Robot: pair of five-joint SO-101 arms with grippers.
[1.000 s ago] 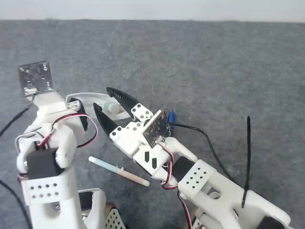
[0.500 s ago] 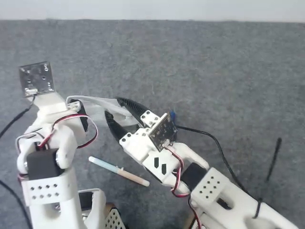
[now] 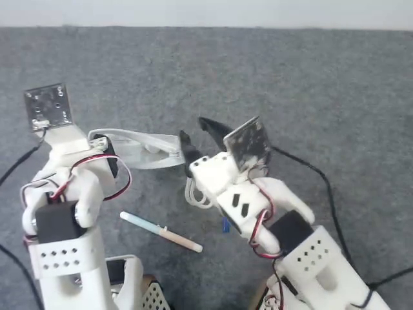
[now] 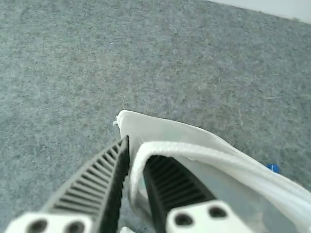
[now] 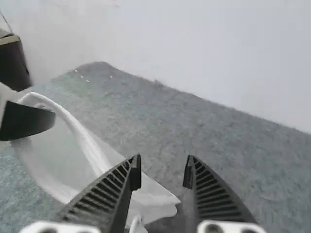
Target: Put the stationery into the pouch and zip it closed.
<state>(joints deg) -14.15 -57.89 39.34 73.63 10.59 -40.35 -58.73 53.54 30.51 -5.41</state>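
Left claw, beyond the thin pale-blue and beige pen lying on the grey carpet, is clamping the rim of the white half-transparent soft pouch. It should be holding steady, and the right claw, jaws apart at the pouch's farther end, should be going for the pouch's zip pull. Against a second ago, the right claw is standing further right and the pouch is stretching longer.

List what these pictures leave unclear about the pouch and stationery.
- High view: the blue item is mostly covered by the right arm.
- High view: what the pouch holds is blurred by its cloudy wall.
- Right wrist view: the pouch corner shows between the fingers, but right gripper contact is unclear.
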